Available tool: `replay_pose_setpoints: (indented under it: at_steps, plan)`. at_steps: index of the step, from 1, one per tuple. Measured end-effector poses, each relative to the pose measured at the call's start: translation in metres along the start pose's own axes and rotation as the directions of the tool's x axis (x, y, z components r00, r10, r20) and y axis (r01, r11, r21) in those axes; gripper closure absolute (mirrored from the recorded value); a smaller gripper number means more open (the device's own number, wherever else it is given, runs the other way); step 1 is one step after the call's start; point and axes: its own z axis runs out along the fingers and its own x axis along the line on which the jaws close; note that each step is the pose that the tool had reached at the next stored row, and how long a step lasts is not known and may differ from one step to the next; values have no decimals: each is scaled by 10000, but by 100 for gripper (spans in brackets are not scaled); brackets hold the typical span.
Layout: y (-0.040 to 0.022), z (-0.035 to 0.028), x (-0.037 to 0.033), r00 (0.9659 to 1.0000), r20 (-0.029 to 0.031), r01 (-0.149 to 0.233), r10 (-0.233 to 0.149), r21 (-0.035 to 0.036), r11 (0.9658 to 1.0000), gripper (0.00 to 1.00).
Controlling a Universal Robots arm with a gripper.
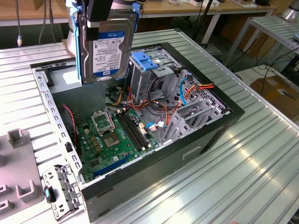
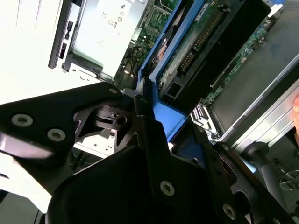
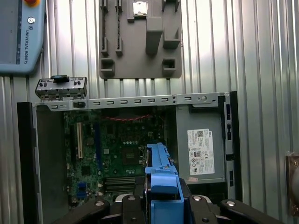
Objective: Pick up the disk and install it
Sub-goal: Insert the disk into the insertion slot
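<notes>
While the task was judged to be about half done, the ribbed metal counter (image 1: 254,168) was seen to carry an open computer case (image 1: 154,175), laid on its side with the green motherboard (image 1: 112,140) exposed. At the exterior view's right of that board, a tall grey cage (image 1: 140,83) topped by a blue latch (image 1: 145,61) stood inside the case.

The disk (image 1: 106,49) was held upright in the air, over the far part of the case and near the cage but above it, with its labelled face turned toward the exterior view. It was carried from its upper edge: the jaws were closed on its blue carrier rails (image 3: 161,182), as the first wrist view showed.

The pick-up could therefore be counted as done. Installation was left, since the disk was not yet seated in any bay.
</notes>
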Motion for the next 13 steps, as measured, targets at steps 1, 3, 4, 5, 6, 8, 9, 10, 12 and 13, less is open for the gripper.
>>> replay_pose_setpoints:
  at_steps: [1, 3, 4, 5, 6, 8, 9, 10, 12, 13]
  plan:
    - [-21, -1, -1, 10000, -1, 0, 0, -1, 10000, 63]
    - [-70, -1, -4, 10000, 0, 0, 0, 0, 10000, 63]
    - [-102, -1, -6, 10000, 0, 0, 0, 0, 10000, 63]
    - [-127, -2, -7, 10000, 0, 0, 0, -1, 10000, 63]
    - [-159, -2, -9, 10000, 0, 0, 0, 0, 10000, 63]
    - [-210, -3, -12, 10000, 0, 0, 0, -1, 10000, 63]
    - [-240, -3, -13, 10000, 1, 0, 0, -1, 10000, 63]
    - [-263, -4, -15, 10000, 0, 0, 0, -1, 10000, 63]
    - [-300, -5, -17, 10000, -1, 0, 0, -2, 10000, 63]
    - [-305, -5, -16, 10000, 0, 0, 0, -1, 10000, 63]
